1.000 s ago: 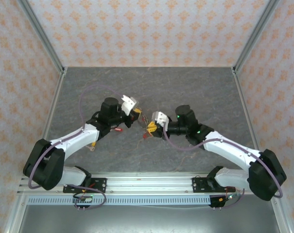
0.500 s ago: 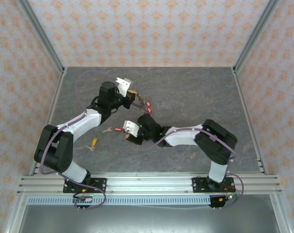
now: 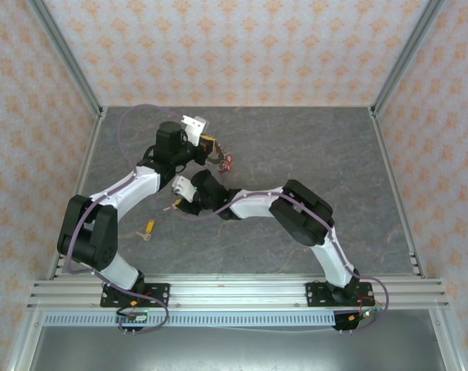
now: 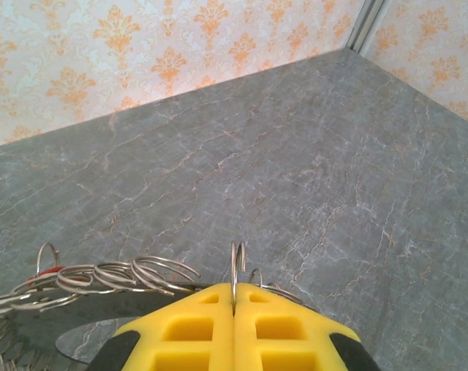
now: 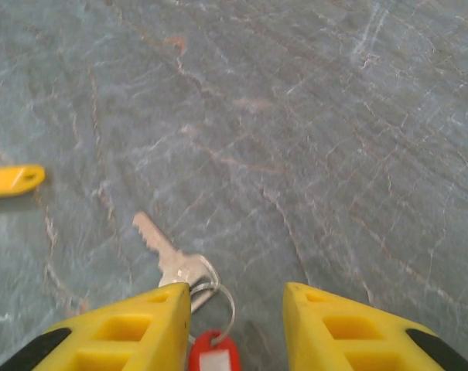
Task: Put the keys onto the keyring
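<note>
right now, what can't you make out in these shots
left wrist: the ring drops between the left claw's shut pads, so its lower part is hidden
left wrist: the wire loops run off the left edge
right wrist: the red tag is cut by the bottom edge
top view: the keys at the left claw are too small to count

We see a grey marbled table (image 3: 295, 147); on it lie a silver key (image 5: 170, 259) with a red tag (image 5: 213, 358) and, apart, a yellow tag (image 5: 9, 179).

Bright, even diffuse light, faint soft shadows, slightly soft focus in wrist views
</note>
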Controlling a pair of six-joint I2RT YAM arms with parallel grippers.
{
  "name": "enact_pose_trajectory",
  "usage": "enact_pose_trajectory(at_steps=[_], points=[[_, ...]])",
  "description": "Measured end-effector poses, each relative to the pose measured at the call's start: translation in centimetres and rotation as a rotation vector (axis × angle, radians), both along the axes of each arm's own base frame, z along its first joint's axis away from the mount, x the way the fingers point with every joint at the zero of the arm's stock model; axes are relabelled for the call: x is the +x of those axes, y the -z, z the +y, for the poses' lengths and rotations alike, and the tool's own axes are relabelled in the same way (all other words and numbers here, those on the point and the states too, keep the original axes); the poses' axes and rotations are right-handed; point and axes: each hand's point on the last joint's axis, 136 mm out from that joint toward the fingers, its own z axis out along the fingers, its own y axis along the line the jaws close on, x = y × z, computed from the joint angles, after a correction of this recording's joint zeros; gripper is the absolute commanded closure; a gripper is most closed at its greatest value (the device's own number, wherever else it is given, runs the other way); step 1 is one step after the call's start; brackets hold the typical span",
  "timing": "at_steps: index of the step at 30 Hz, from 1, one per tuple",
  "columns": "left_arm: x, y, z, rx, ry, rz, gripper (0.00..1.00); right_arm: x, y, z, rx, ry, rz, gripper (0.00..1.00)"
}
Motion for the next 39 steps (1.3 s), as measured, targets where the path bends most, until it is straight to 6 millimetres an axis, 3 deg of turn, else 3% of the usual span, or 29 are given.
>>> enact_pose_trajectory(at_steps=[3, 8, 14, 18, 24, 29, 33, 36, 39], points=[[-0.2, 0.3, 0.0, 0.005, 0.000, 0.015, 1.00, 0.2, 0.2, 0.5, 0.008, 0.020, 0.044, 0.68], [-0.3, 0.6, 0.1, 0.008, 0.000, 0.028, 1.00, -0.2, 2.2, -0.2, -0.031, 0.050, 0.122, 0.70], [-0.6, -0.5, 0.2, 0.003, 0.000, 0.009, 1.00, -0.8, 4.1, -1.4, -0.063, 0.074, 0.151, 0.76], [-1.1, -1.6, 0.3, -0.002, 0.000, -0.008, 1.00, -1.2, 4.1, -2.5, -0.057, 0.088, 0.139, 0.78], [-1.6, -2.9, 0.4, -0.010, 0.001, -0.034, 1.00, -3.2, 4.3, -6.9, -0.065, 0.153, 0.149, 0.79], [-2.5, -2.8, 0.7, -0.009, 0.000, -0.031, 1.00, -5.9, 4.4, -13.4, -0.066, 0.270, 0.185, 0.78], [-3.2, -2.7, 1.0, -0.005, -0.005, -0.026, 1.00, -7.6, 4.4, -16.6, -0.076, 0.307, 0.211, 0.74], [-3.4, -2.7, 1.5, 0.004, -0.027, -0.030, 1.00, -7.9, 4.0, -16.2, -0.087, 0.275, 0.231, 0.73], [-3.5, -2.7, 1.9, 0.013, -0.049, -0.034, 1.00, -7.1, 2.1, -13.4, -0.048, 0.215, 0.225, 0.68]])
